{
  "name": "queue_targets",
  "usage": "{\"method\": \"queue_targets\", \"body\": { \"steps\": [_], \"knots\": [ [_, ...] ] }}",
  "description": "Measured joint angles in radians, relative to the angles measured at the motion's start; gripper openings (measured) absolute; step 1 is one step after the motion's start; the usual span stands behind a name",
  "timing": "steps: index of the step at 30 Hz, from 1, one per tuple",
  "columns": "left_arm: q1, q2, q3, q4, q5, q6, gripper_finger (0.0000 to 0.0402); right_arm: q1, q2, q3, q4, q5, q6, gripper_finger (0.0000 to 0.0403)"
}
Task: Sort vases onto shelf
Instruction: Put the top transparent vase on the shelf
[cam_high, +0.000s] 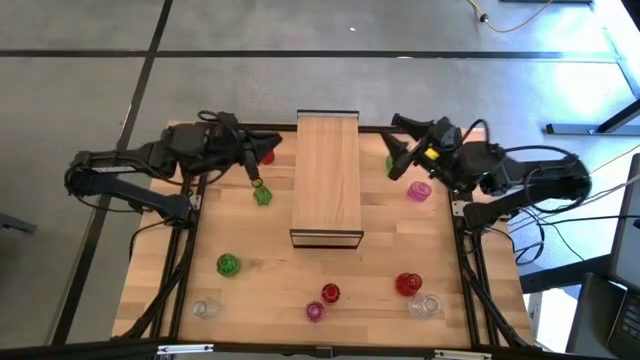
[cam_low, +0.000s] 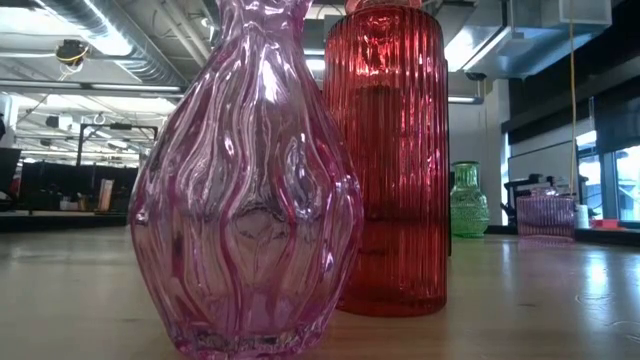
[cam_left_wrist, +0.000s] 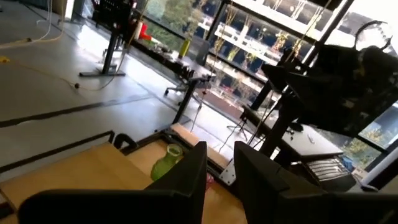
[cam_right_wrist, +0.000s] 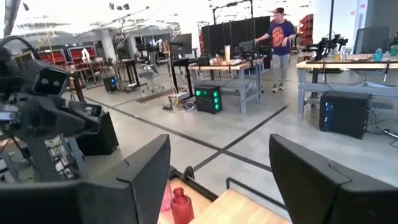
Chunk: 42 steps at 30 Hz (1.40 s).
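The light-wood shelf (cam_high: 326, 180) lies along the middle of the table. My left gripper (cam_high: 254, 180) hovers at its left, just on the far side of a green vase (cam_high: 263, 195). Its fingers (cam_left_wrist: 186, 180) are a little apart with nothing between them. A red vase (cam_high: 267, 156) stands behind it. My right gripper (cam_high: 397, 160) is open at the shelf's right, beside another green vase (cam_high: 389, 163) (cam_left_wrist: 166, 160). A pink vase (cam_high: 419, 191) stands nearer. Along the near edge stand a green vase (cam_high: 228, 264) and several red, pink and clear ones.
In the low view a pink vase (cam_low: 245, 190) and a ribbed red vase (cam_low: 390, 160) stand close to the camera and hide most of the table. The right wrist view shows the red vase (cam_right_wrist: 181, 205) and a person (cam_right_wrist: 281, 37) far off in the room.
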Motion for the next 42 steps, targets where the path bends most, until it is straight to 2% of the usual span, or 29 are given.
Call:
{"method": "queue_targets", "body": {
  "steps": [7,13,17,21,25,28,35,39,42],
  "knots": [
    [0.0,0.025,-0.001,-0.151,-0.02,0.039,0.0075,0.0,0.064,0.0,0.02,0.007,-0.019,0.0253],
    [0.018,-0.012,-0.001,-0.497,-0.107,-0.014,0.0075,0.0,0.091,0.0,-0.006,0.052,-0.037,0.0253],
    [0.076,-0.037,0.0,-0.671,-0.144,-0.099,0.0075,0.0,0.096,0.0,-0.03,0.062,-0.049,0.0253],
    [0.192,-0.041,-0.001,-0.831,-0.05,-0.195,0.0075,0.0,0.097,0.0,-0.031,0.115,-0.05,0.0253],
    [0.31,-0.033,-0.001,-0.88,0.068,-0.181,0.0076,0.0,0.097,0.0,-0.03,0.165,-0.05,0.0253],
    [0.356,-0.031,-0.001,-0.89,0.074,-0.139,0.0086,0.0,0.097,0.0,-0.03,0.164,-0.057,0.0253],
    [0.372,-0.032,-0.001,-0.945,0.014,-0.083,0.0143,0.0,0.097,0.0,-0.03,0.164,-0.057,0.0253],
    [0.427,-0.008,0.0,-1.017,0.105,-0.206,0.0181,0.0,0.097,0.0,-0.03,0.164,-0.057,0.0253],
    [0.485,0.031,0.0,-1.088,0.164,-0.227,0.0202,0.0,0.097,0.0,-0.03,0.163,-0.057,0.0253]
  ]
}}
